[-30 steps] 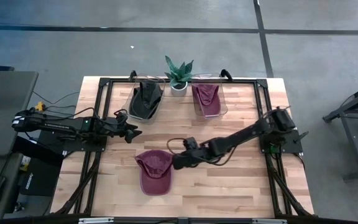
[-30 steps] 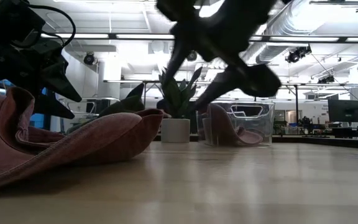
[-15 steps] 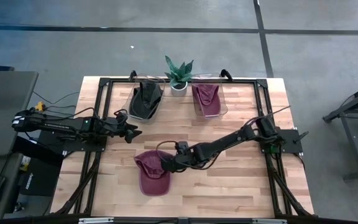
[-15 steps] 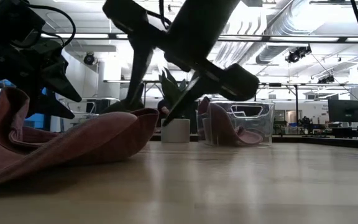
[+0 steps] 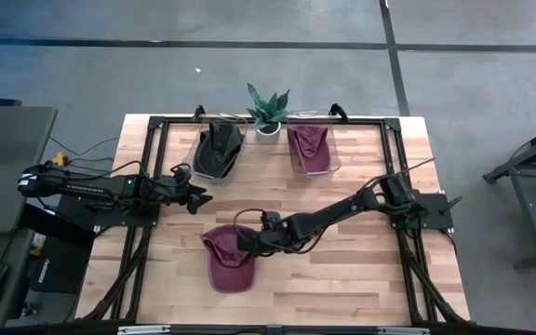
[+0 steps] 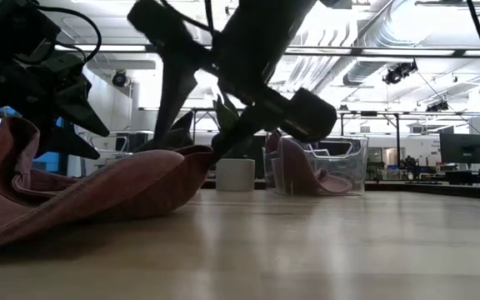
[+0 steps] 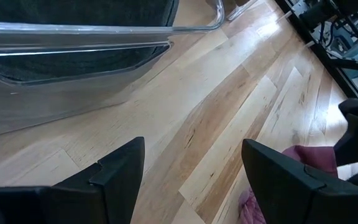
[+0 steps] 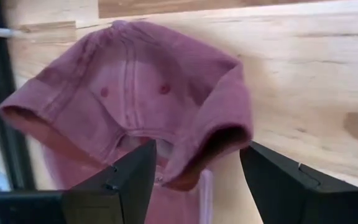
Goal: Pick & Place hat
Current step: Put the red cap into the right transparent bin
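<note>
A maroon cap (image 5: 229,259) lies on the table left of centre, resting on its brim and the front of its crown, with the brim toward the near edge; it also shows in the low view (image 6: 98,187). My right gripper (image 5: 250,244) reaches in low from the table's right. It is open, its fingers on either side of the cap's raised rear edge (image 8: 210,140). My left gripper (image 5: 199,197) hangs open above the table, between the cap and a clear bin; the left wrist view shows its gap (image 7: 191,168). My right gripper is open and comes steeply down from the table's right at the cap's raised crown edge (image 8: 219,134). One finger (image 8: 132,177) stands on each side of that edge. Whether either finger touches the cloth I cannot tell.
At the far edge, a clear bin (image 5: 217,151) holds a dark cap and another clear bin (image 5: 310,149) holds a maroon cap, with a potted plant (image 5: 268,112) between them. Black frame rails run along the table's sides. Bare wood lies right of the cap.
My right gripper has moved toward the table's left and lower, closing on the cap's right side until its open fingers reach the raised edge. The left arm has kept still.
</note>
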Controlling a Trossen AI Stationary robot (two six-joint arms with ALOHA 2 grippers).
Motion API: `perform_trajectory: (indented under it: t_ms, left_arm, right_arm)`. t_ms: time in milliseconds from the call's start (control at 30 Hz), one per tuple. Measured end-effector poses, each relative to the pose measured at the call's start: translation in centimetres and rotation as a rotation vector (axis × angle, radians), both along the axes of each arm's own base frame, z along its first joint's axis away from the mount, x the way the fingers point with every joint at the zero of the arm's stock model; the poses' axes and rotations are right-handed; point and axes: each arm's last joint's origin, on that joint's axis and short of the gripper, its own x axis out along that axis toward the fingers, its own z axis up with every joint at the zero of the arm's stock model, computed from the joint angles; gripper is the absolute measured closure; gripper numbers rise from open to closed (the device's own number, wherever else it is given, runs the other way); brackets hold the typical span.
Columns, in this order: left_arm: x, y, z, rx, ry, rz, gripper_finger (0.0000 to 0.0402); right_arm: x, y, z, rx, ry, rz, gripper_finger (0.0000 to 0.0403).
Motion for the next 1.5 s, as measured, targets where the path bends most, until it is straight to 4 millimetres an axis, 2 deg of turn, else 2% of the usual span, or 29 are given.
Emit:
perform_trajectory:
  t_ms: [267,433,867,1167,1300,1500]
  left_arm:
    - [0.0,0.0,0.0,0.0,0.0,0.0,0.014]
    - [0.0,0.0,0.0,0.0,0.0,0.0,0.014]
    - [0.0,0.0,0.0,0.0,0.0,0.0,0.014]
    - [0.0,0.0,0.0,0.0,0.0,0.0,0.014]
    - [0.0,0.0,0.0,0.0,0.0,0.0,0.014]
    - [0.0,0.0,0.0,0.0,0.0,-0.001,0.014]
  right_arm:
    - [1.4,-0.1,-1.8,0.013,0.034,-0.011,0.0176]
    - [2.3,-0.6,-2.0,0.018,0.021,-0.013,0.0176]
    - [2.4,-0.8,-2.1,0.011,0.024,-0.015,0.0176]
    - [2.6,-0.7,-2.9,0.016,0.032,-0.011,0.0177]
    - [2.8,-0.7,-3.2,0.025,0.023,0.002,0.0194]
    - [2.9,-0.6,-3.5,0.023,0.022,0.028,0.0248]
